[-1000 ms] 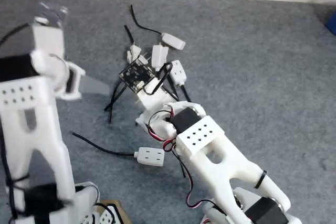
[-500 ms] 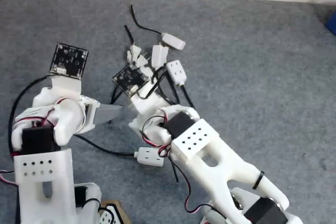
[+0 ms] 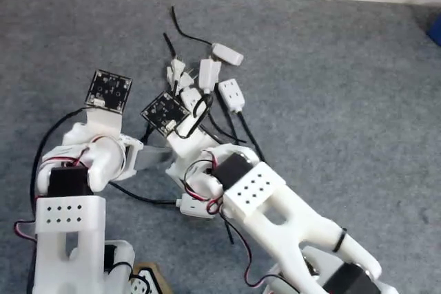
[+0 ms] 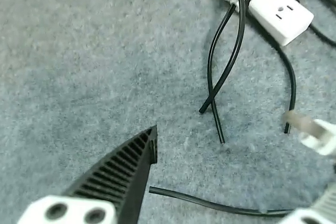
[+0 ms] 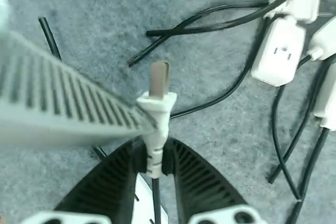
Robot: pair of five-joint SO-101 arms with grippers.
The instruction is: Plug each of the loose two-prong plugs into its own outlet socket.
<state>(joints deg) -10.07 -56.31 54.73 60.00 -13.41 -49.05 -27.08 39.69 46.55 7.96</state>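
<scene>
we find the right gripper (image 5: 156, 153) fingers (image 5: 116, 182) clamped on a two-prong plug (image 5: 156, 113), prongs forward, apparently readied for an outlet socket (image 5: 277, 52).

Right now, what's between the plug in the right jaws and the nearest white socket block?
Right wrist view: one black cord curves across the grey carpet between the plug and the socket block. Otherwise the stretch is bare.

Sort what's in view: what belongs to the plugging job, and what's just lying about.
For the job: plug gripped in the right hand; loose plugs; sockets; black cords.
Lying about: blue thing at the table's far edge; brown-edged thing by the left arm's base.
</scene>
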